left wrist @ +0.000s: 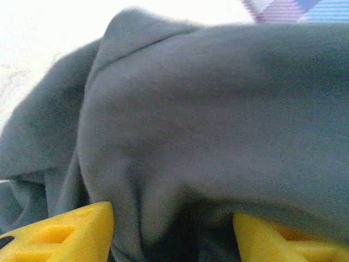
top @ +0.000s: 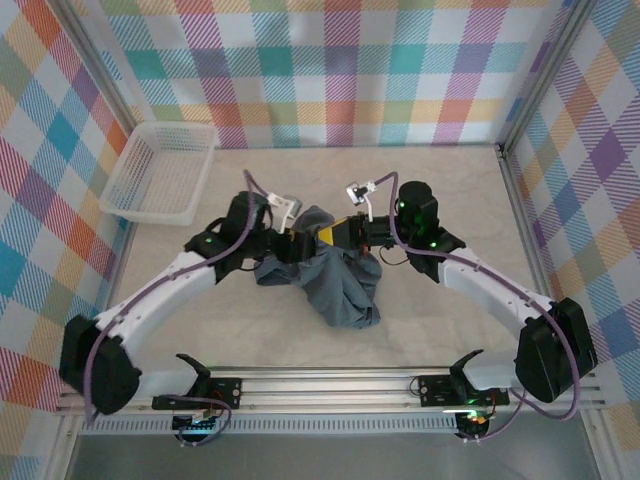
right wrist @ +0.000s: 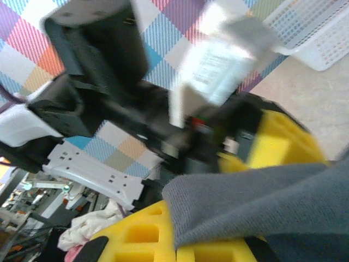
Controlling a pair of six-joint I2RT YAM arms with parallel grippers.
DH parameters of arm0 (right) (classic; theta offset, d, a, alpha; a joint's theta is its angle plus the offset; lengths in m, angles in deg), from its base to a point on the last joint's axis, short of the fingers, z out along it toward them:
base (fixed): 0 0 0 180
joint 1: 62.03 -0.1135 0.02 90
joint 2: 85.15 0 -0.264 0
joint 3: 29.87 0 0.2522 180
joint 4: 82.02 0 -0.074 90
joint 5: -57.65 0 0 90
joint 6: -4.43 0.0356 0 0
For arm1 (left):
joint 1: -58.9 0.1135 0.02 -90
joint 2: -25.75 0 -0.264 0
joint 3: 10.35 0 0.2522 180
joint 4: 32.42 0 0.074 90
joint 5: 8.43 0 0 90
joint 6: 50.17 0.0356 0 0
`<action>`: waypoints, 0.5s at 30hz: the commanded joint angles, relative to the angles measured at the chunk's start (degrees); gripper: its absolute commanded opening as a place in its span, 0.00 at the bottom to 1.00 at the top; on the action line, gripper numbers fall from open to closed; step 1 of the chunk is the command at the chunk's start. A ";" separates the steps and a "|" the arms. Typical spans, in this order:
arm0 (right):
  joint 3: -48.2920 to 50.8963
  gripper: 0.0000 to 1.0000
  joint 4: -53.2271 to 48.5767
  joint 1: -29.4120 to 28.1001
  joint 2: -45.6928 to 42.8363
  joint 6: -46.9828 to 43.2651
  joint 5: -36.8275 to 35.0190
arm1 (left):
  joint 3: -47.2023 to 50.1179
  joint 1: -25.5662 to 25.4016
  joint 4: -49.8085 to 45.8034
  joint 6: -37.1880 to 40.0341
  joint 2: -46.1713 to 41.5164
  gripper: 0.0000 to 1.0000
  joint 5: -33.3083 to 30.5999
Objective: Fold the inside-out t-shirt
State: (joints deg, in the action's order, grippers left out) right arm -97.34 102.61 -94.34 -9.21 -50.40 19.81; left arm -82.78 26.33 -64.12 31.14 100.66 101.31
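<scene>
The inside-out t-shirt point(top: 340, 290) is lying bunched around the middle of the table point(top: 250, 330). Its upper part is gathered up between the two grippers, and the rest is trailing in a wrinkled heap towards the near edge.

The right gripper point(top: 332, 236) is pinching a fold of the cloth, its jaws pressed together on it. The left gripper point(left wrist: 173, 234) is standing spread, its yellow fingers point(left wrist: 71, 234) apart with loose grey cloth draping through the gap and nothing clamped.

The step in hand looks like getting a fresh hold so the shirt can be opened out, and no fold is showing yet. To do it well, the right pinch should be holding firm while the left is seeking a single edge, a hem or a shoulder seam, rather than a thick wad. Once both are gripping, drawing them apart towards the left and right edges should be stretching the shirt flat. Closing on several layers risks dragging the whole bundle.

Both arms are reaching in from the near corners, with elbows bowing outward and forearms angling inward. Their wrists are meeting nose to nose over the cloth. The white basket point(top: 160, 170) is sitting well apart, by the far left corner.
</scene>
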 commanded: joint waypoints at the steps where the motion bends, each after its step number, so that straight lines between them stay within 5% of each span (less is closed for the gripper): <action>1: -2.36 0.00 1.74 -0.03 -0.13 1.04 4.79 | -2.44 -1.16 5.65 2.27 3.78 0.57 -6.75; 2: -2.49 0.00 0.77 0.02 -0.32 0.75 4.82 | -2.73 -1.17 6.75 1.68 4.33 0.47 -7.41; 4: -2.77 0.00 -3.49 0.63 -1.07 -1.01 3.53 | -3.20 -1.13 7.94 0.18 3.49 0.00 -8.34; 7: -1.03 0.00 -11.89 5.57 -2.11 -3.83 -2.88 | -3.99 1.57 8.28 -7.53 -0.90 0.00 -3.40; 9: 2.02 0.00 -15.67 12.06 0.08 -3.79 -7.21 | -5.33 5.85 8.70 -17.01 -3.09 0.00 6.08; 12: 3.85 0.01 -14.05 18.85 9.25 -4.11 0.37 | -6.86 8.30 9.21 -24.44 -5.25 0.00 16.13; 15: 1.80 0.26 -11.80 18.69 14.80 -1.97 7.53 | -7.49 8.34 9.27 -27.34 -6.24 0.00 20.94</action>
State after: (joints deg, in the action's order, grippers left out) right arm -95.77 92.60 -75.59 2.07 -52.56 20.64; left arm -88.36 34.04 -57.52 11.79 96.53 112.83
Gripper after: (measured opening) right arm 0.172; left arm 0.057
